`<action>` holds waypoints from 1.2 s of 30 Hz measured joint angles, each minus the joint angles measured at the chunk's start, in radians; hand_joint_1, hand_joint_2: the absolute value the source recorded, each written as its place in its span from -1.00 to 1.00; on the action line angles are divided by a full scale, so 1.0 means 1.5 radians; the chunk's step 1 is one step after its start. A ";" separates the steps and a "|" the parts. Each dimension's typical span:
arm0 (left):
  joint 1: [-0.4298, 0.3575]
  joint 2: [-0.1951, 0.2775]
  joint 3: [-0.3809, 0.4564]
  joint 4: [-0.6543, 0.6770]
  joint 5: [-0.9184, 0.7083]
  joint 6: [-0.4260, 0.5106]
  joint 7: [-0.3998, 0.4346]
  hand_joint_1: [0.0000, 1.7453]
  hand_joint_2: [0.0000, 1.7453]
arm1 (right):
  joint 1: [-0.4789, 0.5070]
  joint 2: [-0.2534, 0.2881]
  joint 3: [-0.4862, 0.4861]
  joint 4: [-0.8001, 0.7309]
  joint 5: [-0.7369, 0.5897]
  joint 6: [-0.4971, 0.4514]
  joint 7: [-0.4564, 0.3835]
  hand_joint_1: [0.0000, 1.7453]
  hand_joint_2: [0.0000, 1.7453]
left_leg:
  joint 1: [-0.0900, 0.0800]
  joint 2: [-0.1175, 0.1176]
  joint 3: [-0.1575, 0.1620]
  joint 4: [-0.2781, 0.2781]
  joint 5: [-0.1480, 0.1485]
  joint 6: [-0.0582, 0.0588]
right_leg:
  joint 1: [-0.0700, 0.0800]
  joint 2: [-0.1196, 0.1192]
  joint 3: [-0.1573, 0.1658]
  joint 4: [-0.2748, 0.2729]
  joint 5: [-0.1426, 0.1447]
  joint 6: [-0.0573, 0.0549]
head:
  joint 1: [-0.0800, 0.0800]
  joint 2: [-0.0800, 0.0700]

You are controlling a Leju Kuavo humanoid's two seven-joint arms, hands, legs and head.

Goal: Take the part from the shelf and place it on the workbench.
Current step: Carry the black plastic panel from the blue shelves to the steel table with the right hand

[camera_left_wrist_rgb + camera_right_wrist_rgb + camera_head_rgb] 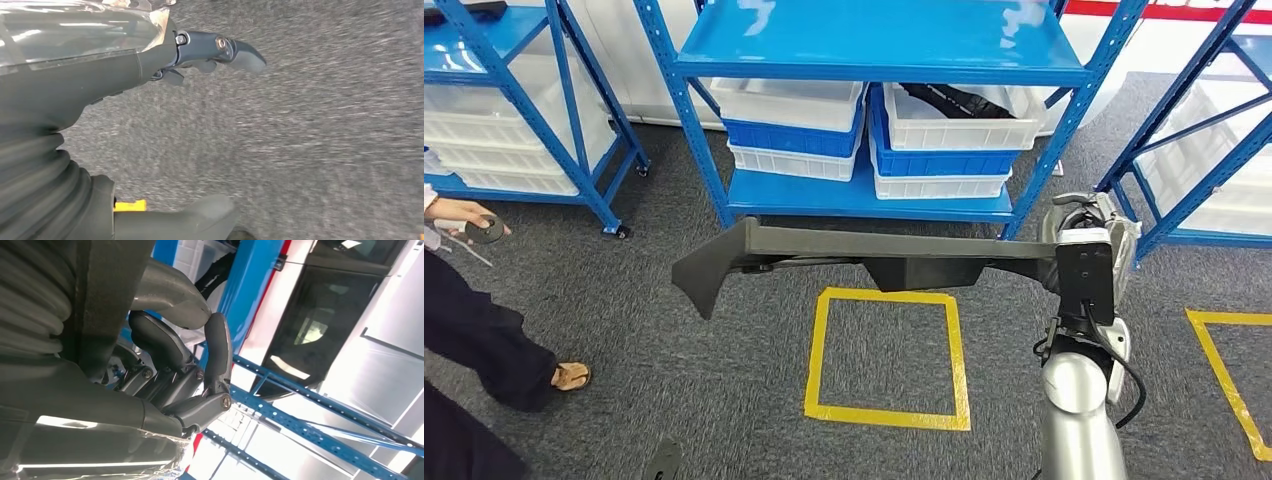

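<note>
Dark grey plastic, long and flat with an angled, flared end — the part (844, 255) stretches across the middle of the head view, level and off the floor, from the centre-left of the frame to the right hand (1089, 235) at the right. That hand grips the part's right end; in the right wrist view its dark fingers (217, 352) curl around a dark grey edge of the part (107, 305), thumb and fingers pressed against it. The silver right forearm (1079, 420) rises from the lower right of the frame to the hand.

Below the part, on the grey carpet floor (674, 330), lies a square outline of yellow tape (886, 358). Behind it, in the upper centre, stands a blue metal shelf rack (874, 195) carrying white and blue plastic bins (954, 140).

The left hand (200, 52) hangs over the carpet in the left wrist view, fingers apart and holding nothing.

At the far left edge a person (474, 340) in dark trousers stands, one hand holding a small dark object.
</note>
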 joint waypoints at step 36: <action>0.021 -0.018 0.014 0.001 0.023 0.004 -0.012 -1.00 1.00 | -0.062 -0.012 -0.030 0.127 -0.067 -0.013 -0.059 1.00 1.00 | -0.001 0.003 -0.087 0.012 0.063 0.004 | 0.000 -0.004 0.006 0.158 -0.073 0.005 | 0.001 0.000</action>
